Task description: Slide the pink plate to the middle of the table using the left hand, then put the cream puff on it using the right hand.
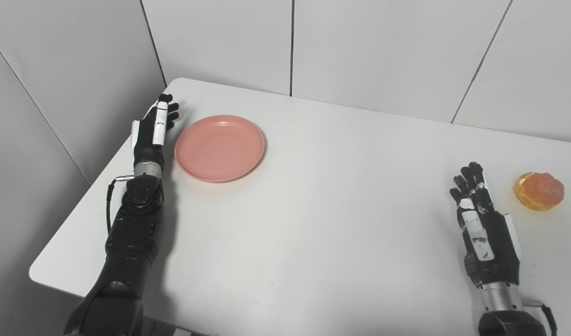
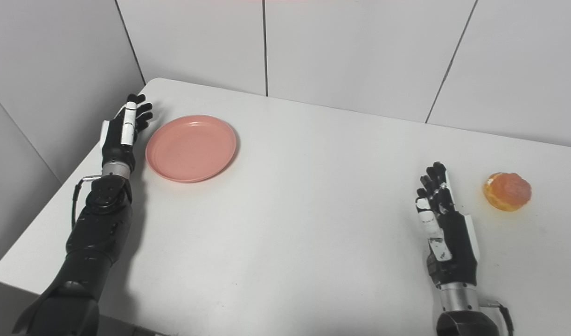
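Left eye view: a white rectangular table is seen before grey wall panels. A round pink plastic plate is set near its far left corner, just beside the empty, loosely spread left hand. The right hand is likewise released, near an orange glazed cream puff at the right edge

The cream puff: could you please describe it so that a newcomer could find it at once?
Start at the white table and go to its right side, just past the open right hand. The cream puff lies there alone: a small, round, glossy orange pastry, unlike the flat pink plate far left.
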You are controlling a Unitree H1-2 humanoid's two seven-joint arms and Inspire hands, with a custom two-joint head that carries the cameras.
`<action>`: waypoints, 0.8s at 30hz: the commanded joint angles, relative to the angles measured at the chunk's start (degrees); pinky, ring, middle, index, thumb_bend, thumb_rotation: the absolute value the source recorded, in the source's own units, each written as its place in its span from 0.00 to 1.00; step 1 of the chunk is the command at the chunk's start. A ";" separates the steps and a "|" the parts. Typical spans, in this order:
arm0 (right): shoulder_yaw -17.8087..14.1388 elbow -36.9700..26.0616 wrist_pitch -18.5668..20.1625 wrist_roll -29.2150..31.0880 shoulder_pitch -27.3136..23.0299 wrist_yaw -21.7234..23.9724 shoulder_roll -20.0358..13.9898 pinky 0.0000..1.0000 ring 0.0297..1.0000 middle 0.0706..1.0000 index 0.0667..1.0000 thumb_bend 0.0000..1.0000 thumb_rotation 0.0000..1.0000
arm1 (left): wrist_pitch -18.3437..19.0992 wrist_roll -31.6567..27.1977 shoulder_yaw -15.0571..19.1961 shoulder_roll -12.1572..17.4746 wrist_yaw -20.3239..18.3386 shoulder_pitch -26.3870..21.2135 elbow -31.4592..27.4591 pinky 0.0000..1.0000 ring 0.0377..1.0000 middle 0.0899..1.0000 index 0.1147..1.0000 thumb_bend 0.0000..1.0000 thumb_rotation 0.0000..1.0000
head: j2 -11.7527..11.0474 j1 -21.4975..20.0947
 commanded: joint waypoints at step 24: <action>-0.60 -1.60 0.29 0.62 0.63 -0.69 0.20 1.00 1.00 1.00 1.00 0.61 0.73 | 8.39 -4.18 -3.63 -2.14 -5.30 -0.93 -3.56 0.86 0.86 0.84 0.80 0.58 1.00 | 0.63 0.52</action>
